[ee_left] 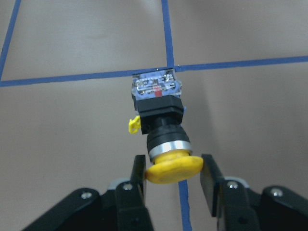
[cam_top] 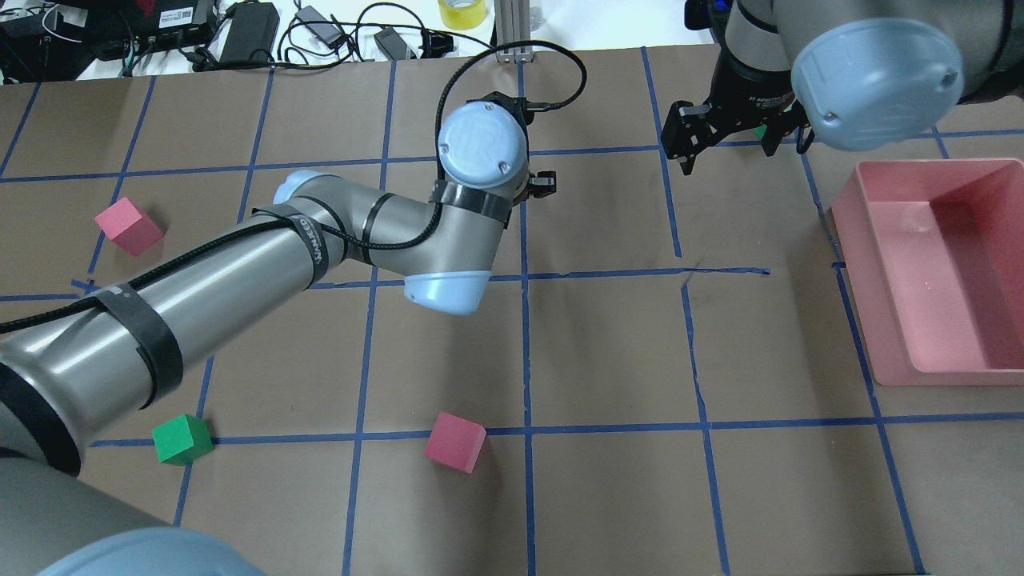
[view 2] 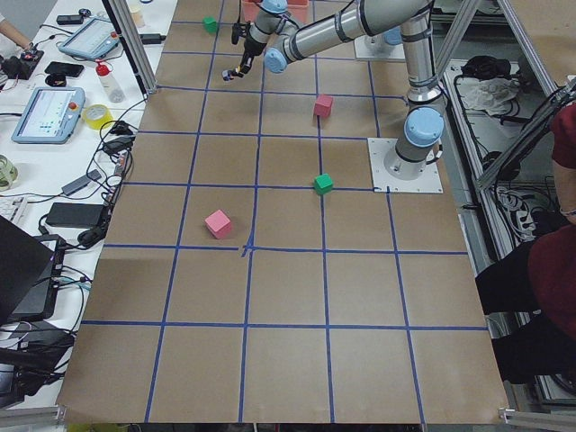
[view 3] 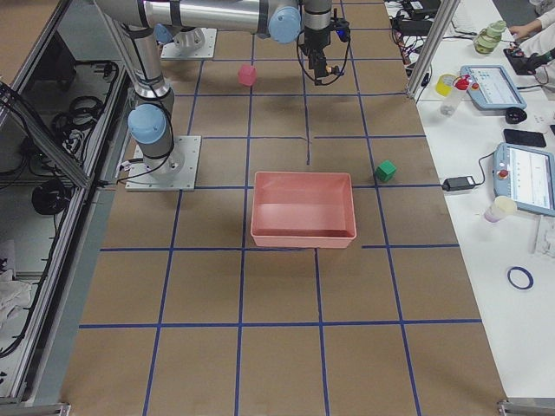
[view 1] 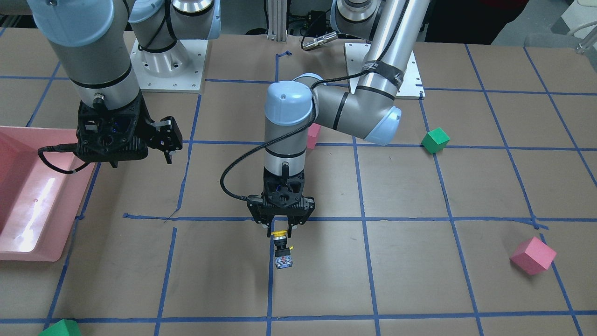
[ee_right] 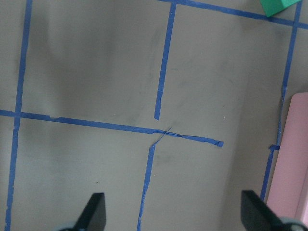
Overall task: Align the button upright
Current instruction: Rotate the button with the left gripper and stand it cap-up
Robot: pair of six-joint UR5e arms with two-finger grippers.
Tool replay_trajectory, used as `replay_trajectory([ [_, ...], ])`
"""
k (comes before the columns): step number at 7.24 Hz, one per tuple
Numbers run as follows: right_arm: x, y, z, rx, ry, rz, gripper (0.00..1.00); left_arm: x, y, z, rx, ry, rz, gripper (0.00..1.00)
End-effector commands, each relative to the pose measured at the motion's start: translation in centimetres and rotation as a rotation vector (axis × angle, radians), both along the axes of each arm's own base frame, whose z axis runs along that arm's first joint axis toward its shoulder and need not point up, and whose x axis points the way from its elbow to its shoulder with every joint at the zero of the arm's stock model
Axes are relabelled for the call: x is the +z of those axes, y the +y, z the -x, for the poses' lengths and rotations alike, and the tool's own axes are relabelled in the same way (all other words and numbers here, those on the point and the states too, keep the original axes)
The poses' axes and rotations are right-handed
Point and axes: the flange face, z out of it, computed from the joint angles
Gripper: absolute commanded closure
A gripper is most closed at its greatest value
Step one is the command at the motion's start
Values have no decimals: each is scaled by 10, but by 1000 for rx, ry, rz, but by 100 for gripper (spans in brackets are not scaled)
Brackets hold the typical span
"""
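Yellow-capped button (ee_left: 160, 126), black body, grey base

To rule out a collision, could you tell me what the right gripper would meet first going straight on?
Likely just the table, near a tape line; the right gripper points down, nothing else beneath.
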Motion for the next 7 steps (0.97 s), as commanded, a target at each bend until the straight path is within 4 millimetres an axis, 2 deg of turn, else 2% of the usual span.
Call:
replay_trajectory([
  [1, -4, -2, -1, 13, -5, -7, 0, -10, -8, -5, 130, 147, -219, 70],
  [2, -6, -4, 1, 11, 1, -10, 0, -15, -12, -15, 165, 223, -336, 67],
  [3, -4, -2, -1, -5, -8, -11, 0, -10, -21, -21, 180, 292, -408, 67],
  [4, 7, 1, -3, 0, -12, 1, 0, -10, -20, -22, 196, 299, -493, 67],
  [5, 9, -1, 1, -3, -14, -1, 0, -18, -22, -25, 255, 331, -542, 65],
  [6, 9, -1, 3, -12, -14, -5, 0, -37, -23, -28, 277, 338, -580, 64],
  [7, 8, 1, 1, -12, -32, -25, 0, -47, -30, -29, 290, 379, -620, 64],
])
